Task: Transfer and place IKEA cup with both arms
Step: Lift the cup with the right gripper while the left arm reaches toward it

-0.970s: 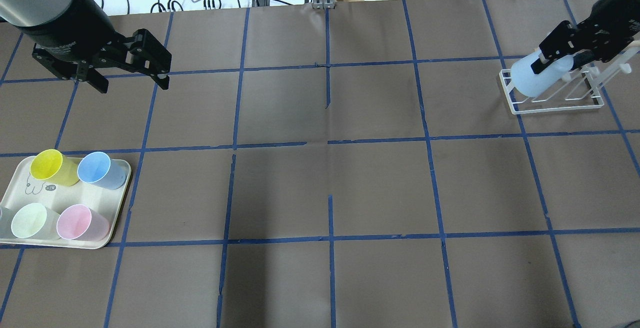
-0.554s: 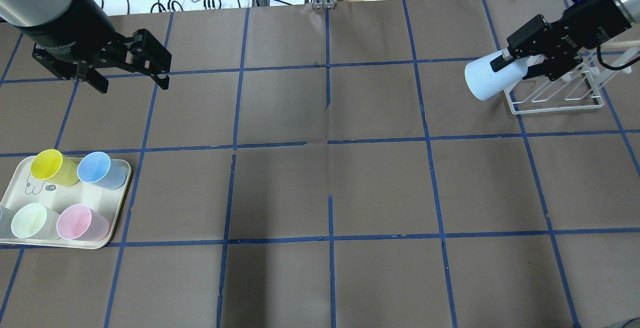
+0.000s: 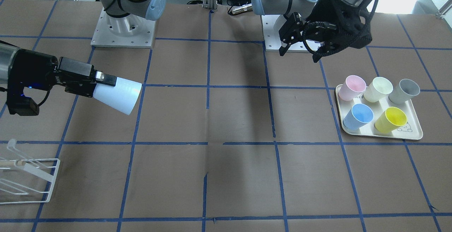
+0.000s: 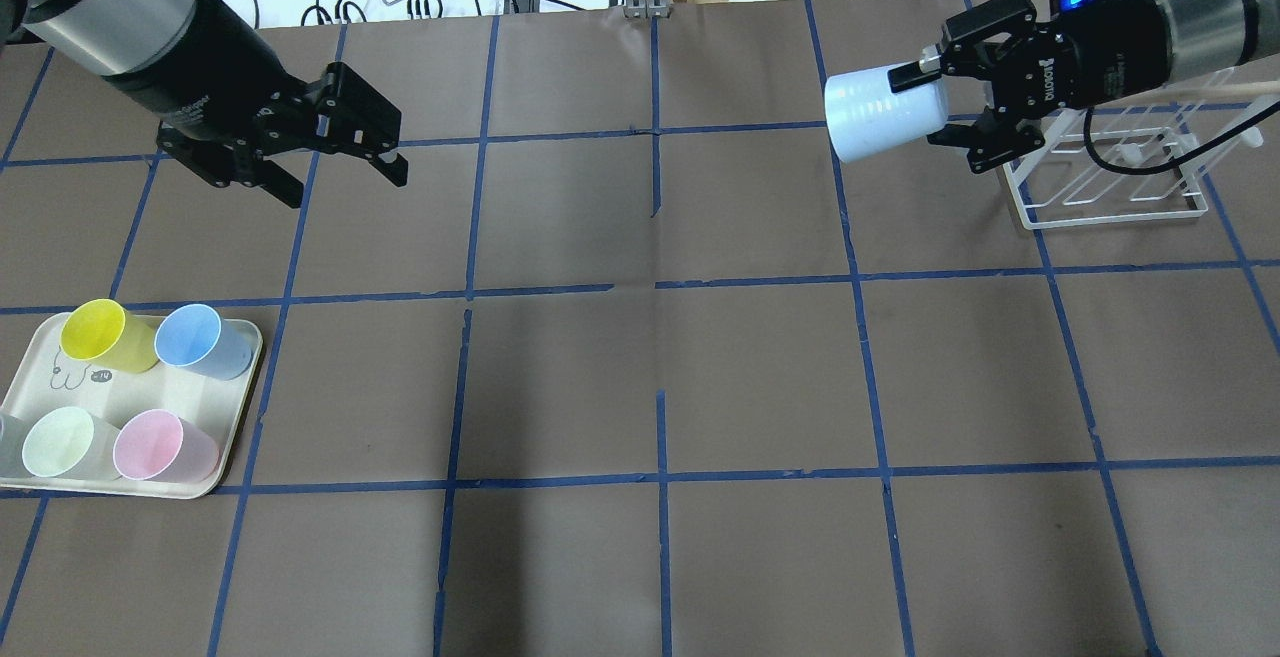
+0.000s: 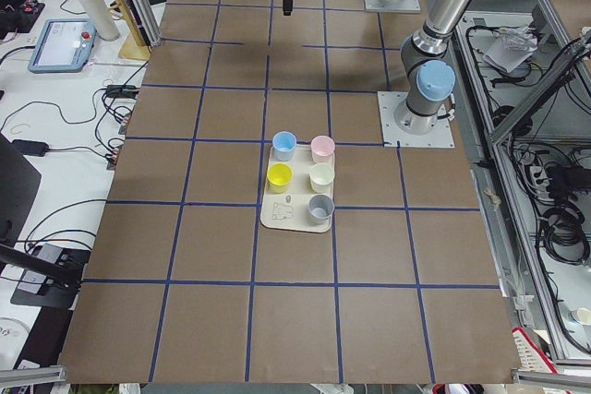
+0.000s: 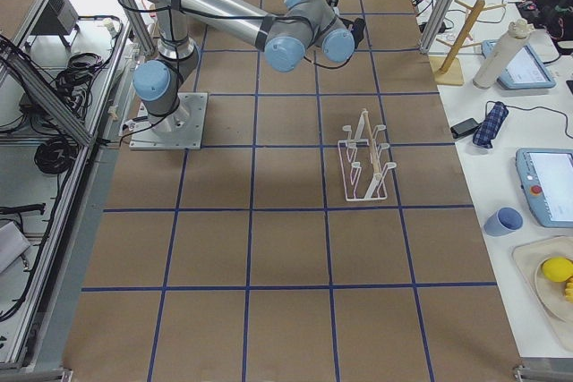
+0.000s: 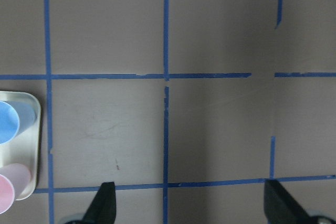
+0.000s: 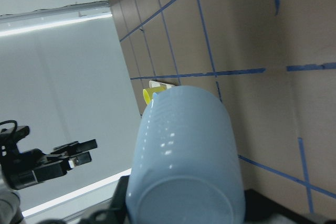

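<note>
The pale icy-blue IKEA cup [image 4: 880, 115] lies on its side in the air, its mouth toward the table's middle. My right gripper [image 4: 925, 109] is shut on its base end, left of the white rack. The cup shows in the front view [image 3: 120, 94] with the right gripper [image 3: 97, 85] and fills the right wrist view [image 8: 186, 150]. My left gripper [image 4: 345, 187] is open and empty, above the table at the far left. It also shows in the front view [image 3: 298, 55], and its fingertips [image 7: 105, 205] show in the left wrist view.
A cream tray [image 4: 235, 417] at the near left holds a yellow [image 4: 95, 332], a deeper blue [image 4: 195, 337], a pale green [image 4: 60, 442] and a pink cup [image 4: 155, 445], plus a grey cup [image 3: 406, 90]. A white wire rack [image 4: 1110, 187] stands at the far right.
My right gripper has lifted the cup off the rack and carried it left toward the table's middle. My left gripper has moved right toward the middle, still open.
</note>
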